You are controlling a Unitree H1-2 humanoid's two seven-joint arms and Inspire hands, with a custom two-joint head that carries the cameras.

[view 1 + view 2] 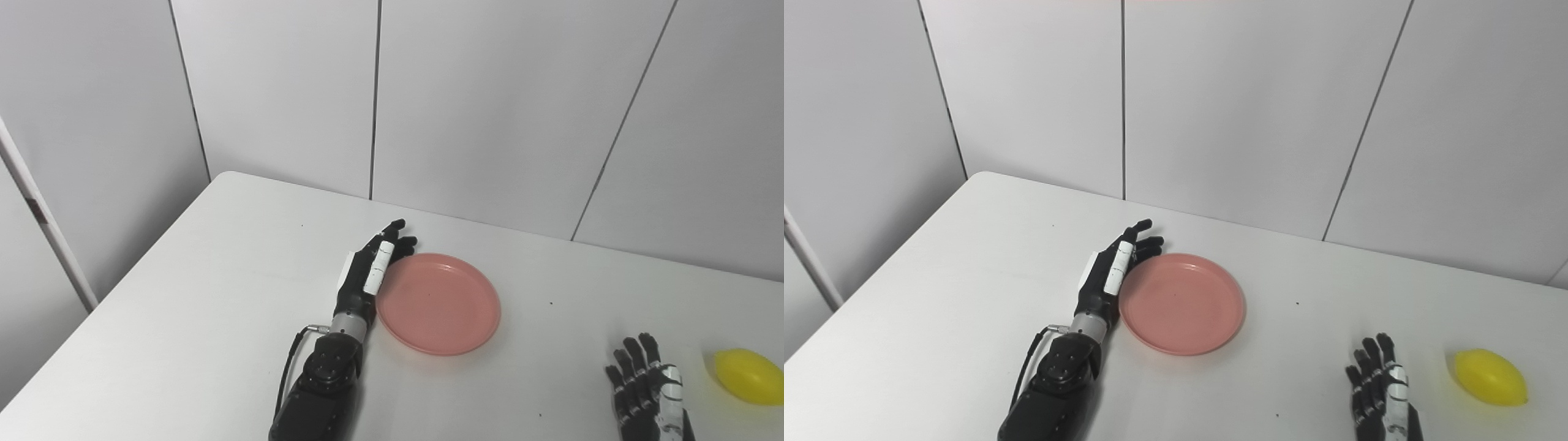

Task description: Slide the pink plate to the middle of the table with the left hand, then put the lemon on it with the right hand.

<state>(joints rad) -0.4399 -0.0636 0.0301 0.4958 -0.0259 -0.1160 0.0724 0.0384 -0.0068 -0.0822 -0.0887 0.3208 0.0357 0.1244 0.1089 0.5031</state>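
Pink plate (438,304) flat near the middle of the white surface (202,294). Left hand (368,269) partly curled, side touching the plate's left rim, holding nothing. Right hand (1381,389) spread, empty, near the front edge. Yellow lemon (1490,376) just beside it, on the right.

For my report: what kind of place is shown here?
Probably a robot test room: a bare white table against plain white wall panels, with only a pink plate and a lemon laid out.
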